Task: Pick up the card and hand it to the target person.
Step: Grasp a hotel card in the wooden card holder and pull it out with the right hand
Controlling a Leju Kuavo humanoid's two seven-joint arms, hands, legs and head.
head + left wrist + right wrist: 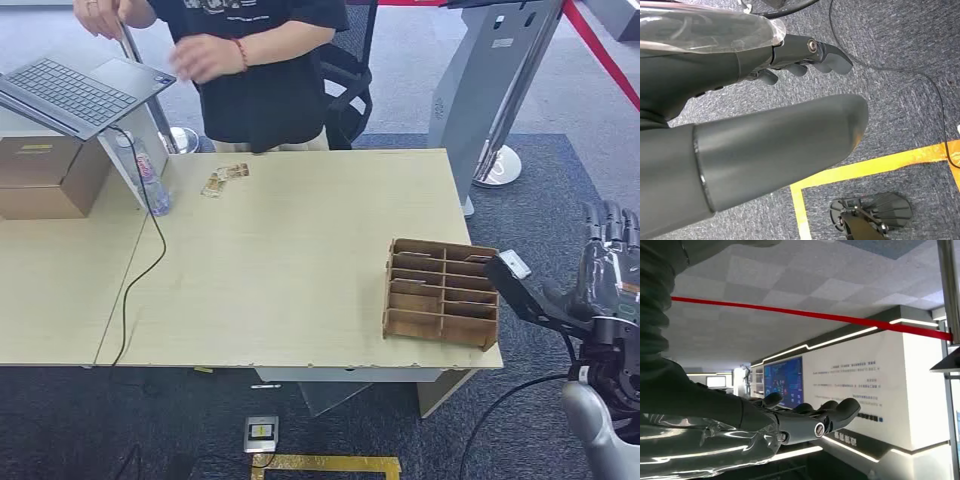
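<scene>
The cards (225,179) are lying flat on the table (302,260), at the far edge right in front of the person (256,60), well away from the wooden organizer (441,293). Right hand (607,265) is raised just beside the organizer, fingers straight, holding nothing. Left hand (753,110) hangs over the carpet, also empty, fingers extended.

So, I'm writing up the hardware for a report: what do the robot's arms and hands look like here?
The right hand is dark grey to black with segmented fingers above a silver arm, and a black cable loops off beside it. Up close, the left hand shows a thick smooth grey thumb, darker fingers with a screw at a joint, and a clear plastic cover over its back.
</scene>
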